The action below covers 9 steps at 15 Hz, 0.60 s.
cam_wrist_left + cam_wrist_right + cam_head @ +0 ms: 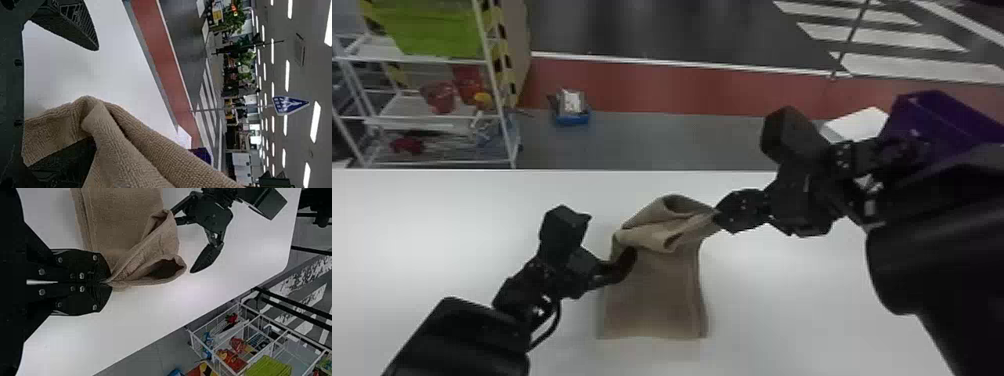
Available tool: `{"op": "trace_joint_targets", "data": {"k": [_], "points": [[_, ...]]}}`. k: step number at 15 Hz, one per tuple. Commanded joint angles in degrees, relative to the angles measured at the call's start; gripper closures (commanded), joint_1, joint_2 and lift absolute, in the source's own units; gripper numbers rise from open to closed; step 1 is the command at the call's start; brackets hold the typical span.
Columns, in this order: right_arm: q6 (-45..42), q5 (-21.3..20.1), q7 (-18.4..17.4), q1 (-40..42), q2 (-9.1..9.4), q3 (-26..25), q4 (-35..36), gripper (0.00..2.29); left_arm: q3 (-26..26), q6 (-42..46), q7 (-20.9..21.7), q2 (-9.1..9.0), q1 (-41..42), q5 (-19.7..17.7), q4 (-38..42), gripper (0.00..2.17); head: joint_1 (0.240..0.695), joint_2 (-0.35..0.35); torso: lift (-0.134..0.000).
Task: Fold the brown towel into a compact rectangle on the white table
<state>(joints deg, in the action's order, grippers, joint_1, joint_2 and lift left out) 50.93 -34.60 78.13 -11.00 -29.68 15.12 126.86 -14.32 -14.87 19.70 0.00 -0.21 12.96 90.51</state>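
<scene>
While the far end of the brown towel [657, 300] is pinched at a corner by the closed right gripper [717, 215], the left gripper [96, 97] is held open, with the cloth draped over one of its fingers and the other finger well apart from it; no clamp on the cloth is seen there. The near part of the towel is laid flat between the two grippers, toward the robot, on the white table [457, 210].

From the layered side edge near the right gripper, the lengthwise folding can be judged done. The crosswise fold appears only begun: the far end is raised and bunched into loose loops, so it has yet to be evened, brought over the flat part and pressed into a compact rectangle. A skewed fold could result if the left side is left ungripped.

Beyond the left gripper a white wire rack [424, 125] with a green bin [432, 30] is seen, and a purple bin [942, 117] is placed behind the right arm. The fold is obstructed by none of these; care is needed only around the fingers under the cloth.
</scene>
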Motion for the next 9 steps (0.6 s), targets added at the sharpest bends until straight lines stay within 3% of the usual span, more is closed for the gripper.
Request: {"op": "trace_joint_targets", "data": {"k": [1,7,9], "points": [[-0.16,0.06,0.19,1.33,-0.12,0.09,0.41,1.32,0.00,0.85,-0.72,-0.15,-1.63,0.05,-2.44,0.08,0.695,-0.152,-0.124],[-0.16,-0.38,0.19,3.44,-0.03,3.08,1.20,1.32,-0.36,1.73,-1.77,-0.15,-3.92,-0.04,-6.75,0.08,0.695,-0.135,-0.124],[-0.16,-0.82,0.19,4.23,-0.91,4.13,1.55,1.32,-0.18,2.96,-1.42,-0.15,-3.74,-0.04,-6.66,0.08,0.695,-0.129,-0.124]]}}
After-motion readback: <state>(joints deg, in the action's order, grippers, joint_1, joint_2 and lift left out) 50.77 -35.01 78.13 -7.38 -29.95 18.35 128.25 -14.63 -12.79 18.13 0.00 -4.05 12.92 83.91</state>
